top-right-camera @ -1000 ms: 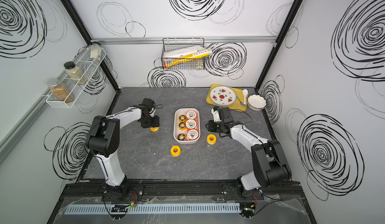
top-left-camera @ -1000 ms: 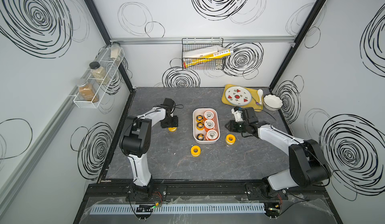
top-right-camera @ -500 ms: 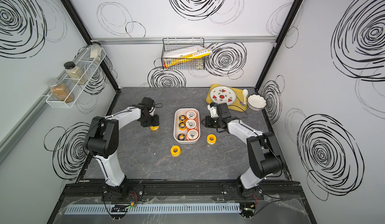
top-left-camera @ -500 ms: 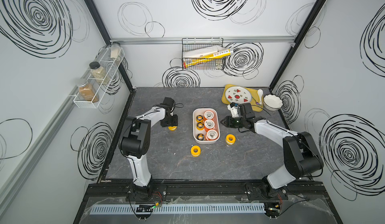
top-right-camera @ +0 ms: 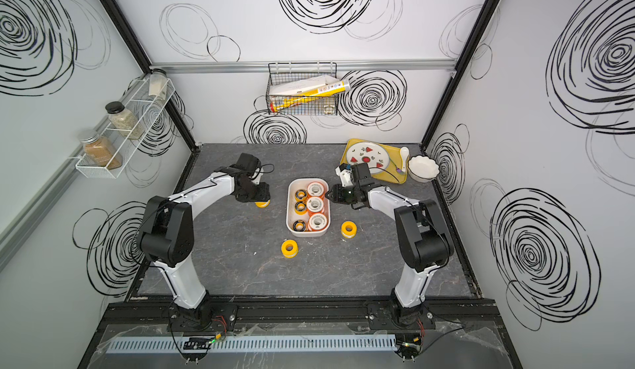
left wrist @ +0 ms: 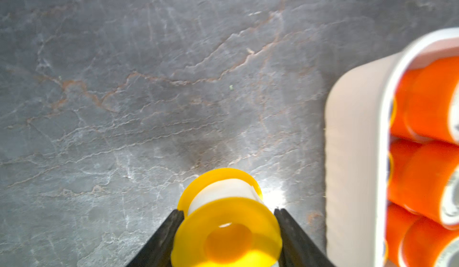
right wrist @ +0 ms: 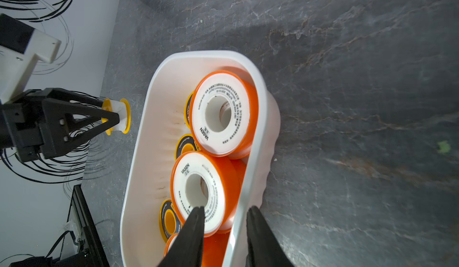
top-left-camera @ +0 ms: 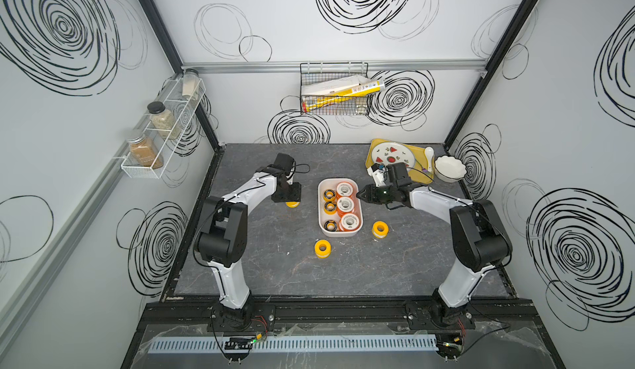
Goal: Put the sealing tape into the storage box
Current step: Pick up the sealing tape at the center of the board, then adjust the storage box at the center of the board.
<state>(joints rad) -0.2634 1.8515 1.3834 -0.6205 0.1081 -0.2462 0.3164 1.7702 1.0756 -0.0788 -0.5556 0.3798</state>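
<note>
The right end effector (top-left-camera: 359, 195) has swung left and farther back, away from the loose yellow spool (top-left-camera: 380, 229) on the table (top-left-camera: 275, 267), and reached the right rim of the storage box (top-left-camera: 320, 212). Its elbow has drawn in as the arm stretched out. Its fingers (right wrist: 196, 228) now straddle that wall, apart.

You had the storage box (top-left-camera: 340, 235) mid-table, spools (top-left-camera: 344, 205) packed inside in two rows. One loose spool (top-left-camera: 322, 248) lay just in front of it, another spool (top-left-camera: 380, 229) off its right front corner, and a third spool (top-left-camera: 292, 204) was held up left of it in the left gripper. The tray (top-left-camera: 418, 175) sat back right, plate (top-left-camera: 392, 153) on it, bowl (top-left-camera: 450, 168) just beside its right edge.
</note>
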